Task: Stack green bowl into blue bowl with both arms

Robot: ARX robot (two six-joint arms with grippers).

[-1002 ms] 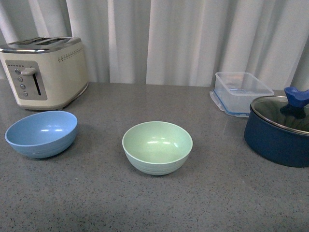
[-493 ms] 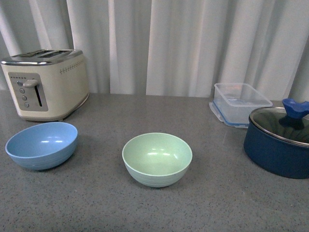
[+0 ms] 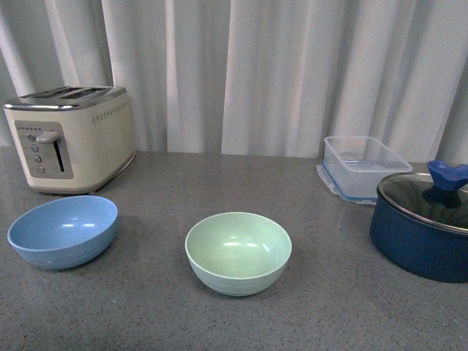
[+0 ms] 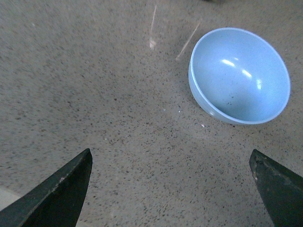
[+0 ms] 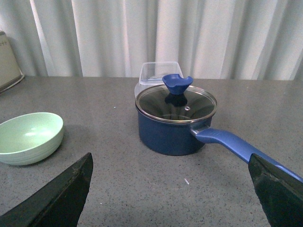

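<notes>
Over the grey counter (image 3: pixel 146 314) the left gripper (image 4: pixel 170 158) gapes empty, blue bowl (image 4: pixel 239 75) ahead; the right gripper (image 5: pixel 170 161), also spread, has the green bowl (image 5: pixel 29 137) leftward, and swinging there could clip the pot handle (image 5: pixel 232 142).

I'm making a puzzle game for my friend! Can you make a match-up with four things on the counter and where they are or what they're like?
Things: 1 green bowl; 2 blue bowl; 3 toaster; 4 navy pot.
Clues: A glass lid on top; B back left, by the curtain; C middle of the counter; D just in front of the toaster.
Pairs: 1-C, 2-D, 3-B, 4-A.
</notes>
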